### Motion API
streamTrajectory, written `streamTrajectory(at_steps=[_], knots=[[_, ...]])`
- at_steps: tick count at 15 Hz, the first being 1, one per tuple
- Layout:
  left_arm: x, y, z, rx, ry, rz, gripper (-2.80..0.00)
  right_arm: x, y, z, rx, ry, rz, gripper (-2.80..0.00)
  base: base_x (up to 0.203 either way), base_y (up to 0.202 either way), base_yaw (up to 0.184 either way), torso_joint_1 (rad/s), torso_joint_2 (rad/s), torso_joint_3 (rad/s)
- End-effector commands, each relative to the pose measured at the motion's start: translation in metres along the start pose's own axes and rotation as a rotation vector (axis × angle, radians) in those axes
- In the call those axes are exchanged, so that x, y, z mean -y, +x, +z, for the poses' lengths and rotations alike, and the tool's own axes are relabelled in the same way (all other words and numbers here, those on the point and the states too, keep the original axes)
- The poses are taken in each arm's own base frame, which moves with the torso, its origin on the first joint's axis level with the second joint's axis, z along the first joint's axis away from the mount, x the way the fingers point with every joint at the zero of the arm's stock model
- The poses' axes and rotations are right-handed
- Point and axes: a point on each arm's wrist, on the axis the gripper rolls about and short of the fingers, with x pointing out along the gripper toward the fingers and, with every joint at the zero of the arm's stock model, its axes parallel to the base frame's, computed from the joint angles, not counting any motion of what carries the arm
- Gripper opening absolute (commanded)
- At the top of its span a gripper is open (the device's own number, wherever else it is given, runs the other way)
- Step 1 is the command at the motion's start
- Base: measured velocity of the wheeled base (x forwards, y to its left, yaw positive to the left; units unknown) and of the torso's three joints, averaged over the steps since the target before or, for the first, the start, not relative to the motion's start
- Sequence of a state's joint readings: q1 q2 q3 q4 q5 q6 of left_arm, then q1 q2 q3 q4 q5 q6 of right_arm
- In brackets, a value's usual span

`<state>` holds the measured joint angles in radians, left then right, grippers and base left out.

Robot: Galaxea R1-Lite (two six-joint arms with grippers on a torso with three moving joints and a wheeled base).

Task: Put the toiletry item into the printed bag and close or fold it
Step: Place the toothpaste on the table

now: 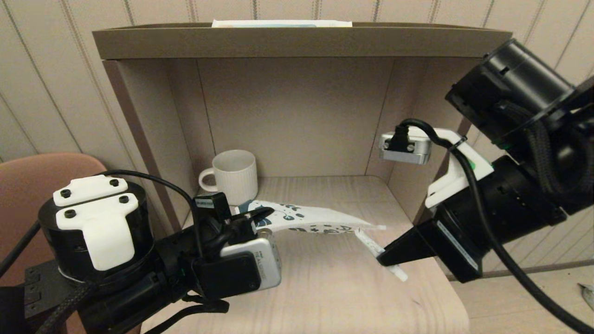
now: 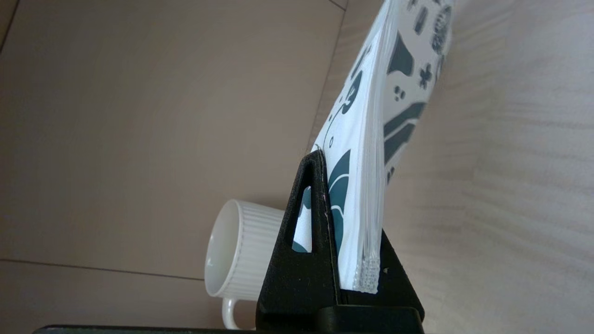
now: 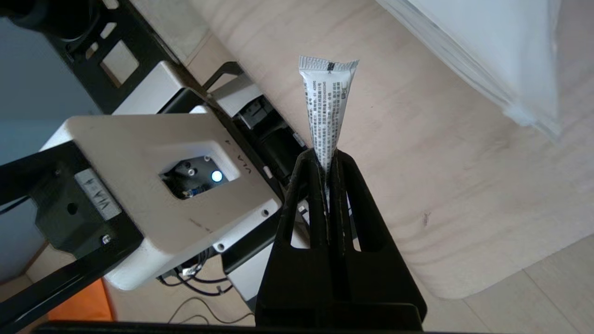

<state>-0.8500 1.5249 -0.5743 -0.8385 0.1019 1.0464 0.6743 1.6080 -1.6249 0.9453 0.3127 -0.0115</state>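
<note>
Two grippers are busy here, both up off the wooden shelf inside the open-fronted cabinet.

Starting over at 9 o'clock in the head view: the left gripper has its fingers pinched down on one end of the printed bag. The bag hangs in the air, long axis running pretty much 9-to-3 across the middle of the shelf, free end sagging a bit toward 3. From the left wrist cam you can see the pouch edge-on, clamped between the two black fingers, stretching away from them with the teal print on both faces. Just behind the left gripper, around 10 o'clock, sits a ribbed white mug, near the back left corner, close to the bag's held end but I can't tell if they touch.

Moving right: the right gripper comes in from 3 o'clock, fingers squeezed tight on the toiletry item. The tube's long axis runs on a diagonal, from about 10 o'clock to 4 o'clock, upper end just beside the bag's free corner. In the right wrist view the tube sticks straight out past the fingertips with the flat crimped end leading, cap end hidden between the fingers.
</note>
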Motion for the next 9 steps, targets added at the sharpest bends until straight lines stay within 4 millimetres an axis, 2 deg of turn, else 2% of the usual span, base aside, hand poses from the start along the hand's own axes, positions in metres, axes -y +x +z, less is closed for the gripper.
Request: streamTrajectory(at_steps=[1, 9], knots=[[0.001, 0.000, 0.000, -0.001, 0.004, 0.001, -2.80, 0.004, 0.008, 0.002, -0.024, 0.009, -0.001, -2.80, 0.000, 0.000, 0.000, 0.000, 0.00, 0.000], [0.001, 0.000, -0.001, 0.000, 0.003, -0.001, -2.80, 0.010, 0.027, 0.001, -0.083, 0.023, 0.002, -2.80, 0.000, 0.000, 0.000, 0.000, 0.00, 0.000]])
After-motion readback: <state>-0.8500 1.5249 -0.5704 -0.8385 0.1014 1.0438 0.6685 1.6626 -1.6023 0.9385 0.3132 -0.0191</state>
